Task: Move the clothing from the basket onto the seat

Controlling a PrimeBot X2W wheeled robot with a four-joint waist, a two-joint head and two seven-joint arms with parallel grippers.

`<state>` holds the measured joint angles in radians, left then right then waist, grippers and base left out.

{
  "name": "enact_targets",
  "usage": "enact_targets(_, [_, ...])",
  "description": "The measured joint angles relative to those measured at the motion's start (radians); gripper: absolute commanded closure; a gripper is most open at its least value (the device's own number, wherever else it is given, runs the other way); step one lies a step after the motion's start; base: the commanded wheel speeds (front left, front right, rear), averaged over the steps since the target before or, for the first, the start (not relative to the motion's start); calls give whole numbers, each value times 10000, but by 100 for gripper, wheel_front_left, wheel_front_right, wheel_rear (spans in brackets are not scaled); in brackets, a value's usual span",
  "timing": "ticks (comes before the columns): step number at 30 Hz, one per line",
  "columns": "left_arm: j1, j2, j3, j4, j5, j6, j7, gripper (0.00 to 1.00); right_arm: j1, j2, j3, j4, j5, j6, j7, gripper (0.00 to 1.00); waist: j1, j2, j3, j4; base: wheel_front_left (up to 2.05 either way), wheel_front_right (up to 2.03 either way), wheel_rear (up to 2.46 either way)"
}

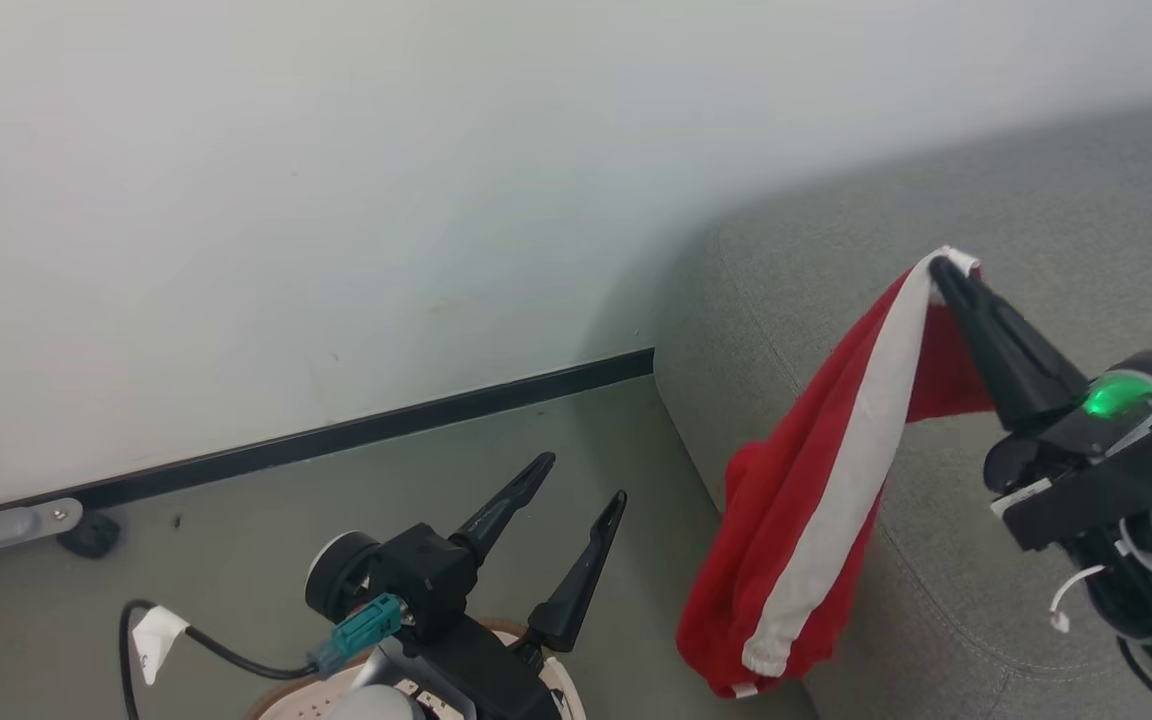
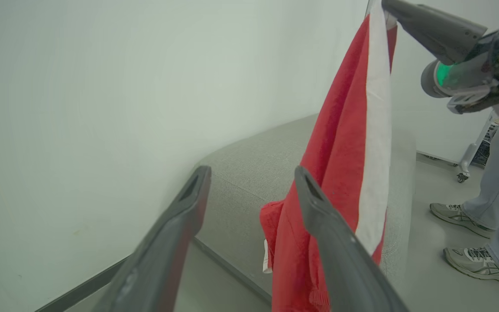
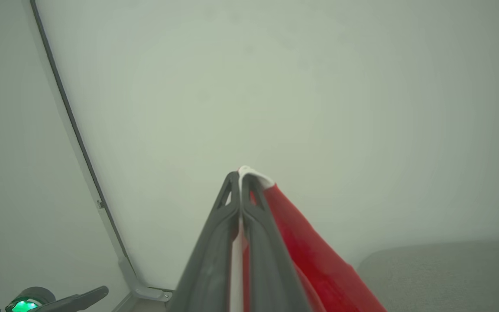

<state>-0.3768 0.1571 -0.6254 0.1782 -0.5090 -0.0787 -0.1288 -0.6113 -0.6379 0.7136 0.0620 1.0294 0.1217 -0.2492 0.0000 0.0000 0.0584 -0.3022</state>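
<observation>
Grey upholstery covers the seat (image 1: pixel 1036 250), the biggest thing after the pale wall (image 1: pixel 336 200) behind it. Its rounded corner meets the grey floor (image 1: pixel 236 560) next to a black skirting strip (image 1: pixel 386 425).

One piece of the clothing (image 1: pixel 816 500), red with a broad white stripe, hangs in the air at that corner. Its top is over the cushion and its lower folds drop past the seat's outer edge toward the floor. Whether the cloth brushes the upholstery cannot be told.

A sliver of the basket (image 1: pixel 306 706), cream with small holes and a brown rim, shows at the bottom edge of the head view, under the left arm.

The right hand (image 1: pixel 939 268) is clenched on the garment's white-trimmed top edge, fingers pressed together with the fabric pinched between them. The left hand (image 1: pixel 583 478) is released, its two fingers spread with nothing between them, just left of the hanging cloth.

In the left wrist view a person's two grey trainers (image 2: pixel 461 214) stand on the floor beyond the seat.
</observation>
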Motion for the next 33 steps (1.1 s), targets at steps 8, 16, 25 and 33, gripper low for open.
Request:
enact_targets(8, [-5, 44, 33, -6, 0, 13, 127, 0, -686, -779, -1436, -709, -31, 4, -2, 100, 0, 0, 230, -80, 0, 0, 0])
enact_targets(16, [-30, 142, 25, -364, 12, 82, 234, 0, -1474, -1636, -2405, -334, -40, 15, -75, 100, 0, 0, 589, -71, 0, 0, 0])
enact_targets(25, [-90, 546, 23, -982, 113, 82, 583, 0, -2218, -2234, -3547, 679, -199, 15, -75, 100, 1, 1, 1280, -37, 0, 0, 0])
enact_targets(33, [-367, 807, 23, -1547, 245, 82, 968, 0, -2440, -2347, -4627, 1871, -25, 15, -75, 100, 1, 1, 2112, 33, 0, 0, 0])
